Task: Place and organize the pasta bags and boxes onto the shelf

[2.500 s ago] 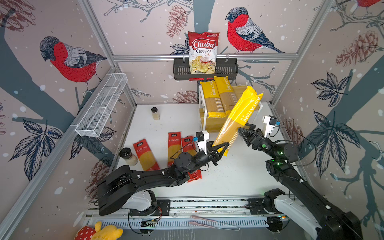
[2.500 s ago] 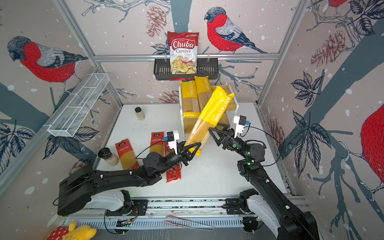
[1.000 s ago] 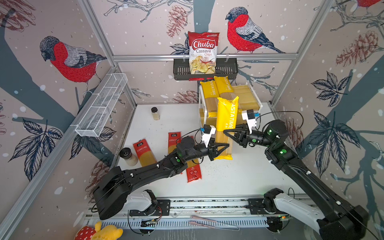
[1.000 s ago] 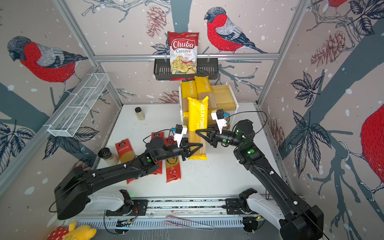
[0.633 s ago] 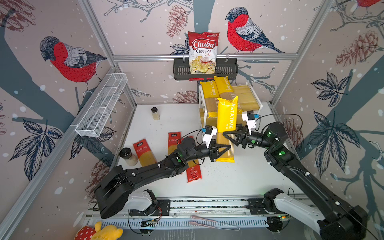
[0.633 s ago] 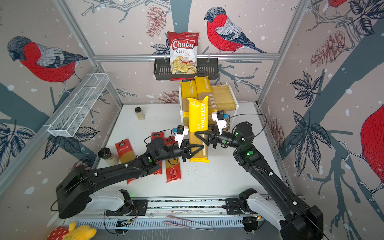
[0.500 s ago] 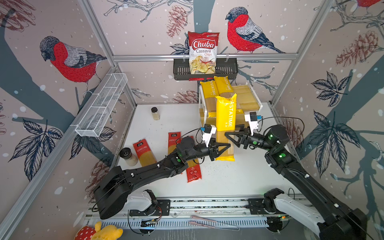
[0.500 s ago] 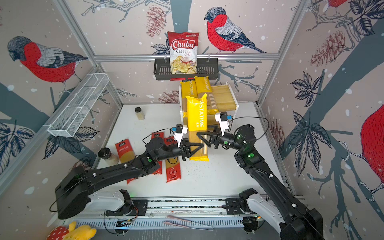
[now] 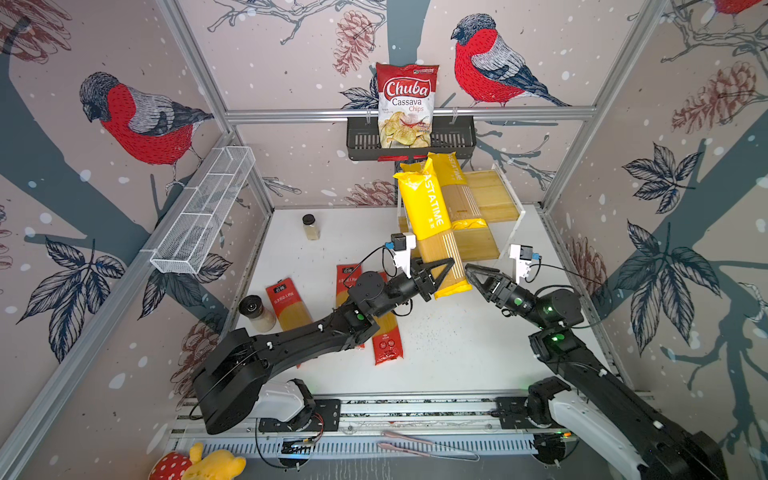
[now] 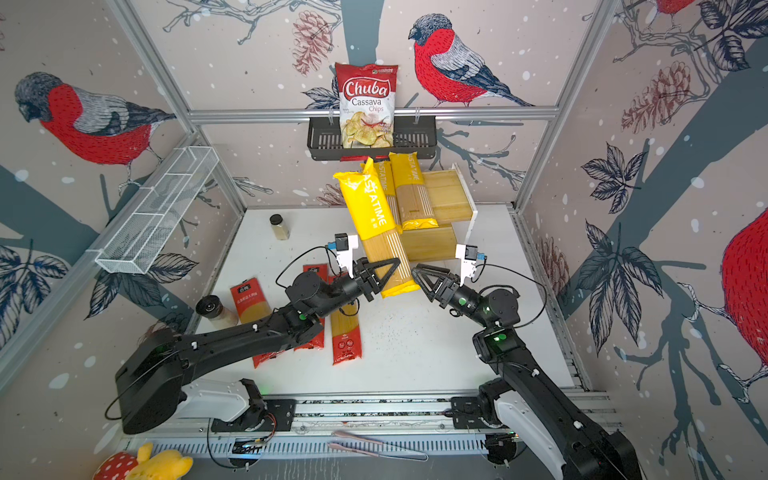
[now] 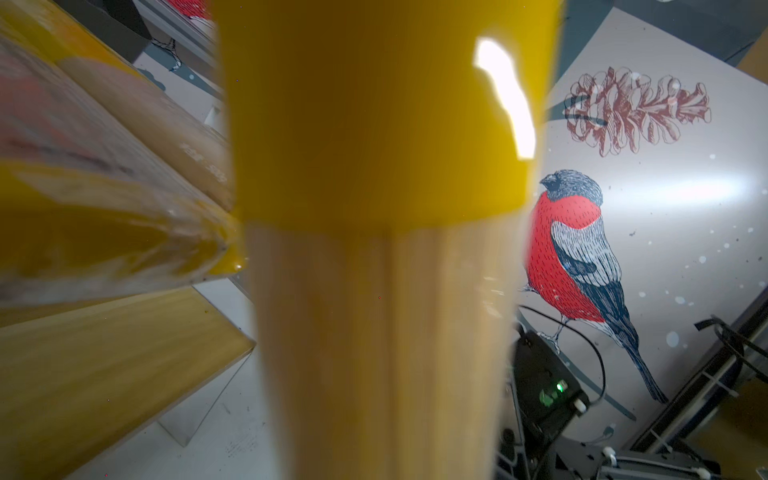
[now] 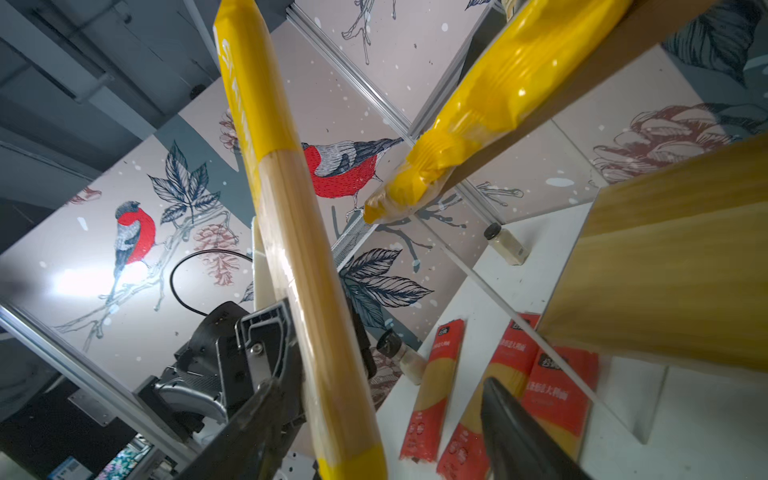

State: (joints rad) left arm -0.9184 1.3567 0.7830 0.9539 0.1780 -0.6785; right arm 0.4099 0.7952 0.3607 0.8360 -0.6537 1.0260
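Left gripper is clamped on the clear lower part of a long yellow "PASTATIME" spaghetti pack, which it holds tilted above the white tabletop. The pack is before the left side of the two-tier wooden shelf at the tabletop's far edge. Right gripper stands spread wide just beside the pack's lower end, gripping nothing.
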